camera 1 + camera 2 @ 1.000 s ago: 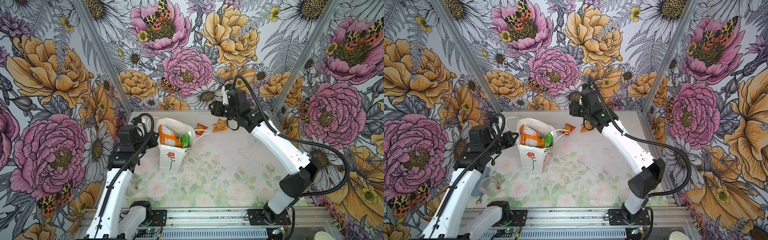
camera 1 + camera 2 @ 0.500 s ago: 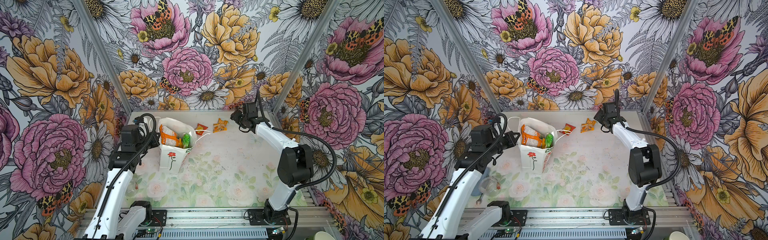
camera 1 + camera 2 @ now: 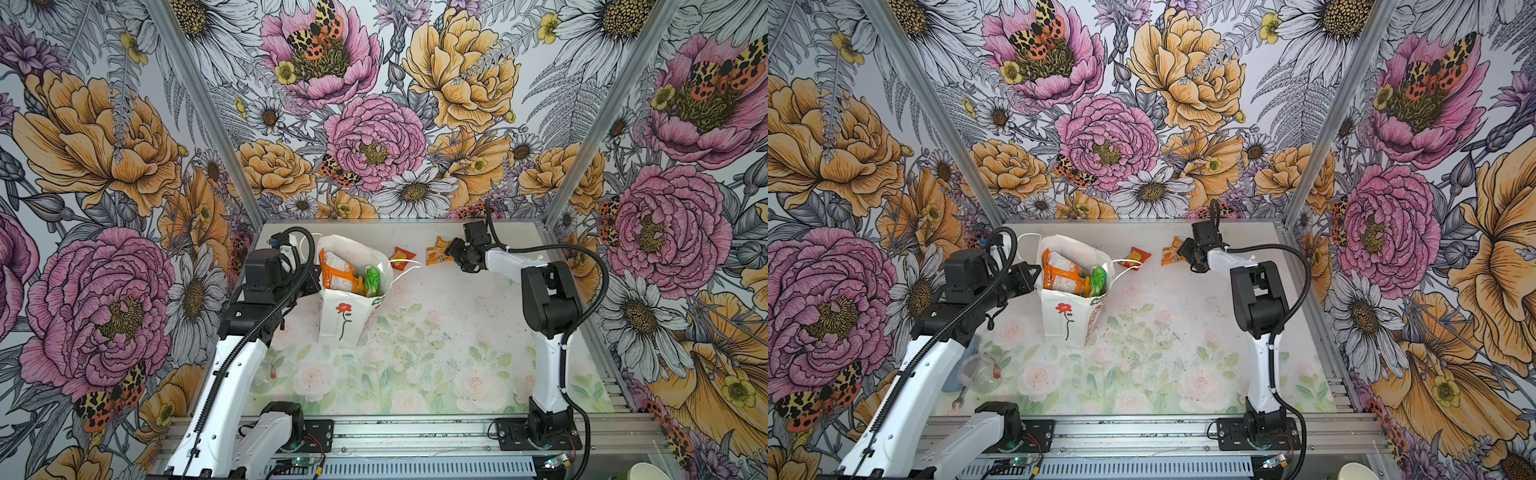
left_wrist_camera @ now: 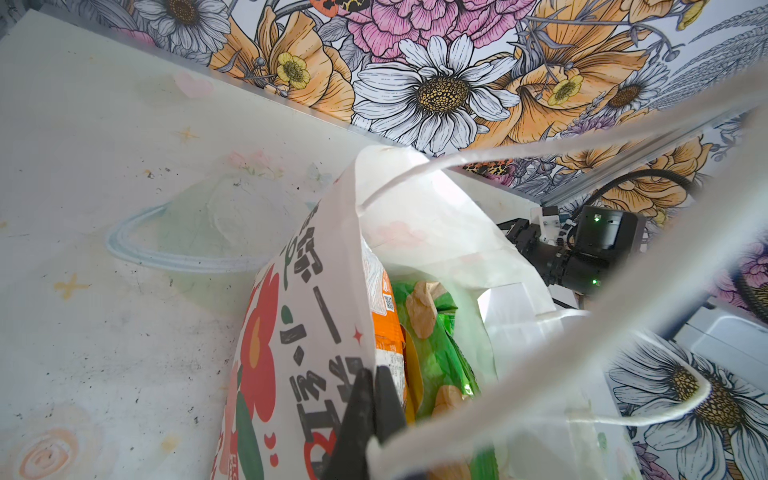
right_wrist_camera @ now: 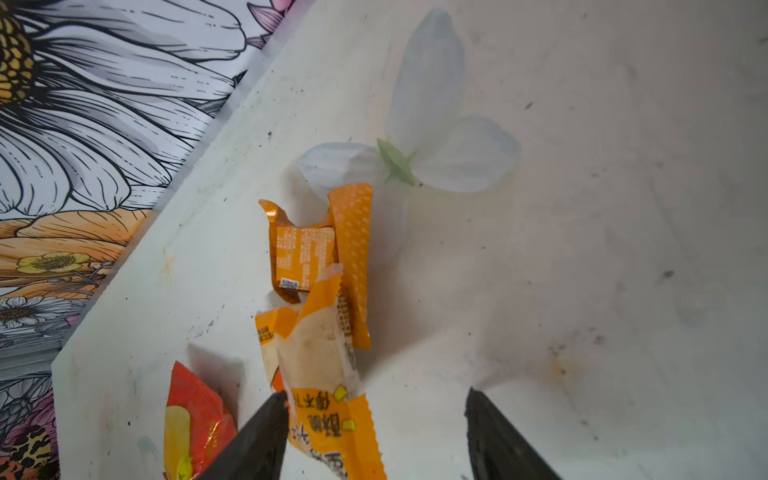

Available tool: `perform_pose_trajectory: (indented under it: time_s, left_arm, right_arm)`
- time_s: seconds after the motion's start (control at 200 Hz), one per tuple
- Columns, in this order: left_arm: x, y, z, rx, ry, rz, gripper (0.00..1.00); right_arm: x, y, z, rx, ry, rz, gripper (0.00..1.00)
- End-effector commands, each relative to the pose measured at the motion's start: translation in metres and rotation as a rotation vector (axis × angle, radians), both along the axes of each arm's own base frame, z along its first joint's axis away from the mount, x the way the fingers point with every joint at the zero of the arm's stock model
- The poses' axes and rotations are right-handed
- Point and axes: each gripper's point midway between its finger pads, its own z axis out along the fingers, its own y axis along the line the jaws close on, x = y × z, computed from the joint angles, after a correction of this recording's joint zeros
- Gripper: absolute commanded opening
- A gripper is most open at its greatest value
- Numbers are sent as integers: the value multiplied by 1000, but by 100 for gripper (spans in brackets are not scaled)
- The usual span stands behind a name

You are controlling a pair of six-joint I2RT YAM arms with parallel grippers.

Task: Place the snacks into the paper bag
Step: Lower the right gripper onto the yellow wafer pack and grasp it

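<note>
The white paper bag (image 3: 341, 309) (image 3: 1064, 312) stands upright at the left, mouth open. An orange snack packet (image 3: 337, 272) and a green one (image 3: 372, 279) stick out of it. My left gripper (image 4: 374, 376) is shut on the bag's rim (image 4: 332, 332), pinching the printed wall. At the back, a small red packet (image 3: 402, 252) (image 5: 191, 419) and two orange packets (image 3: 436, 253) (image 3: 1172, 257) lie on the table. My right gripper (image 3: 451, 251) (image 5: 376, 399) is open and low over them. The orange-white packet (image 5: 320, 374) lies between its jaws, against one finger.
A clear plastic cup (image 3: 978, 372) and a small wrench (image 3: 958, 401) lie at the front left under my left arm. The bag's cord handle (image 3: 405, 266) trails toward the red packet. The flowered back wall (image 3: 415, 195) stands close behind the packets.
My right arm has moved its elbow to the left and lowered its gripper onto the orange packets, jaws a little wider. The left arm and the bag have not moved.
</note>
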Motion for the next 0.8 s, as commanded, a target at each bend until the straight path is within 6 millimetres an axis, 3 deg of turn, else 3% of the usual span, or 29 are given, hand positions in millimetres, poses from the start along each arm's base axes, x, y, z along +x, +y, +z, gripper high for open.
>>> perform_pose_trajectory:
  time_s: [0.0,0.415,0.676,0.796]
  left_arm:
    - [4,-4,15,21,-50,-18,4]
    - [2,-4,15,38,-50,-17,4]
    - [1,-5,16,40,-54,-18,5]
    - [1,-5,16,40,-53,-16,5]
  right_arm:
    - [19,11,14,62,-69,5,69]
    - [19,30,-8,133,-42,35,59]
    - [18,34,-12,137,-37,45,37]
    - [17,34,-6,138,-53,44,27]
